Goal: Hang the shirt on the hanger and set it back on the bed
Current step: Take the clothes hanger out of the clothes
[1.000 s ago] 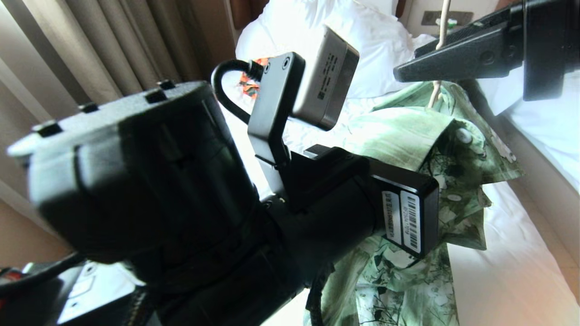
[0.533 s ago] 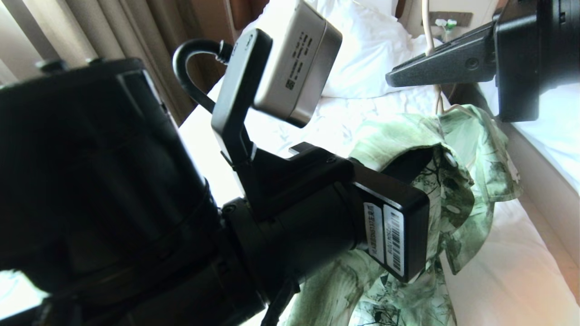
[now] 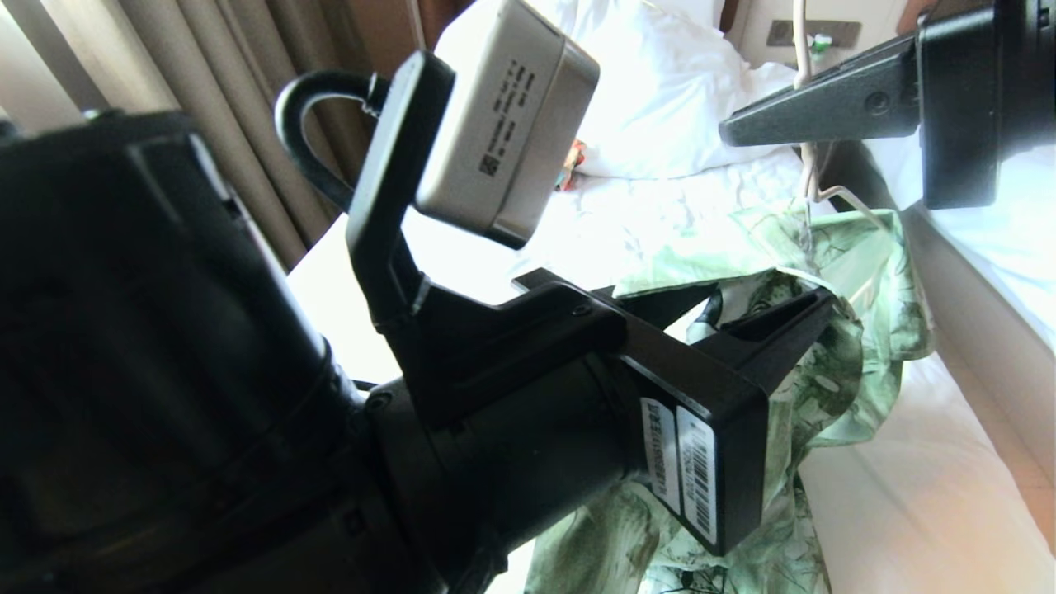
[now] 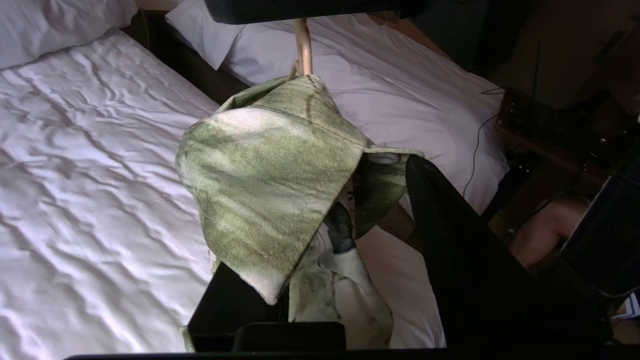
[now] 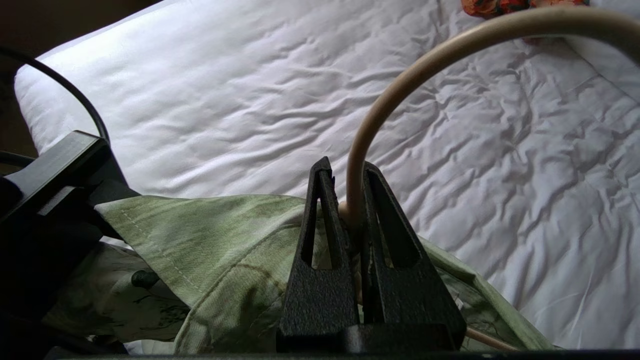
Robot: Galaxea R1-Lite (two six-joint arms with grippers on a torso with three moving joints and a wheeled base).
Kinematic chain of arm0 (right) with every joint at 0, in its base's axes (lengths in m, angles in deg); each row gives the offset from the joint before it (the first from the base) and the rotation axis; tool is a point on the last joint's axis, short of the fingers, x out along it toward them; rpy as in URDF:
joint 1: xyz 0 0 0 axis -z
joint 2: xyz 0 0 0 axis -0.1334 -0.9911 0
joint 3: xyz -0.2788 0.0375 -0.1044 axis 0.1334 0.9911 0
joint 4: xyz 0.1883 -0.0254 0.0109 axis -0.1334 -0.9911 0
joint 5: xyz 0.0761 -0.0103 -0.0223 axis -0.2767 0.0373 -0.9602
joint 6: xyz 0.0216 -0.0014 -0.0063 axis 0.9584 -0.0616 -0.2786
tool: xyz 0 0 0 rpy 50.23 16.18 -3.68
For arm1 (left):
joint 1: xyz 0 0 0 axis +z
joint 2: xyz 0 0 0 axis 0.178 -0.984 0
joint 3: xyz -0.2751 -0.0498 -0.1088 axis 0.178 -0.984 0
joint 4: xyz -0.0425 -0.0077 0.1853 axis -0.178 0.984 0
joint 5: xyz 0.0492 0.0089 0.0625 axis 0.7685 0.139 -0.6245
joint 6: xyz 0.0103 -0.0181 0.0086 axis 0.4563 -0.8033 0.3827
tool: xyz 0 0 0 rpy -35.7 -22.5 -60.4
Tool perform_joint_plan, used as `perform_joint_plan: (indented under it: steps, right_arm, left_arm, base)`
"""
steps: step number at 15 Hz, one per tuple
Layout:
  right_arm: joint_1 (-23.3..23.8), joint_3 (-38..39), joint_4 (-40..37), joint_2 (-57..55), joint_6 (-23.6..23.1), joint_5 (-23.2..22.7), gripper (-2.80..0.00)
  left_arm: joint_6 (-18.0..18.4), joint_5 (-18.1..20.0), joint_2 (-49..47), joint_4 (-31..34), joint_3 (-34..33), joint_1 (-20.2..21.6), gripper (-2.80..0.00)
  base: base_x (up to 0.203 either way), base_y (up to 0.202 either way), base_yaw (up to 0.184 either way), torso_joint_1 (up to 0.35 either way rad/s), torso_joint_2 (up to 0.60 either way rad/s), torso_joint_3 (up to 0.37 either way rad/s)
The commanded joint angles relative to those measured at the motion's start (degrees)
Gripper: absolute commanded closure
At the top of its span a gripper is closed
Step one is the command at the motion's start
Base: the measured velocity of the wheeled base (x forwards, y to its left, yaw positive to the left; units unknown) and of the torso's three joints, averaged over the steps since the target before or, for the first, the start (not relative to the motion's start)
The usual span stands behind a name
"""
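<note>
The green and white leafy shirt [image 3: 866, 272] hangs over the bed [image 3: 907, 511] from the cream hanger [image 3: 798, 41]. My right gripper [image 3: 730, 132] is up at the right, shut on the hanger's neck just under the hook [image 5: 450, 45]. In the right wrist view, the fingertips [image 5: 320, 180] pinch that neck above the shirt's collar [image 5: 225, 240]. My left gripper [image 3: 763, 301] is open at the shirt's front. Its one finger is under the turned-over collar [image 4: 260, 165]; the other finger [image 4: 450, 225] stands free beside the placket.
My left arm fills the near left of the head view. White pillows [image 3: 660, 99] and a small orange patterned garment [image 3: 572, 161] lie at the bed's head. Curtains [image 3: 206, 124] hang on the left; a second white bed [image 3: 1006, 247] stands close on the right.
My left gripper's fingers have spread apart under the collar, and that arm has barely moved. The shirt's front has sagged a little lower on the hanger.
</note>
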Motion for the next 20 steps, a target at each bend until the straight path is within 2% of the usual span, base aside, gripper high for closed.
perform_joint_plan:
  steps: [1,3,8,10,14,16,17,20]
  right_arm:
    - [0.0,0.0,0.3,0.0,-0.1,1.2,0.0]
    - [0.1,0.2,3.4,-0.7,0.0,4.2,0.0]
    - [0.6,-0.1,4.1,-0.6,-0.1,5.6,0.0]
    - [1.6,-0.2,4.1,-0.7,-0.1,5.8,0.0]
    - [3.0,-0.2,4.1,-0.4,0.1,5.6,0.0]
    - [3.5,-0.1,4.1,-0.2,0.1,5.3,0.0]
    - [3.6,-0.1,4.1,0.0,0.1,5.3,0.0]
    - [4.3,0.1,4.1,0.3,0.1,5.4,0.0]
  left_arm:
    - [-0.1,0.1,1.7,-0.3,-0.9,0.0,-2.8]
    - [-0.1,0.7,4.9,-0.1,-3.8,0.1,-2.8]
    - [-0.2,0.4,13.9,0.1,-14.4,0.4,-2.8]
    - [-0.1,0.2,18.5,1.1,-14.9,2.3,-2.8]
    - [-0.1,0.4,30.0,14.9,-12.5,5.2,-2.8]
    - [-0.2,0.6,32.1,18.2,-12.1,10.2,-2.8]
    - [-0.3,0.6,32.8,18.7,-12.2,12.4,0.0]
    - [-0.6,0.7,34.1,20.6,-12.6,16.4,0.0]
  base:
    - [0.0,0.0,0.0,0.0,0.0,0.0]
    - [0.0,0.0,0.0,0.0,0.0,0.0]
    - [0.0,0.0,0.0,0.0,0.0,0.0]
    - [0.0,0.0,0.0,0.0,0.0,0.0]
    - [0.0,0.0,0.0,0.0,0.0,0.0]
    - [0.0,0.0,0.0,0.0,0.0,0.0]
    - [0.0,0.0,0.0,0.0,0.0,0.0]
    - [0.0,0.0,0.0,0.0,0.0,0.0]
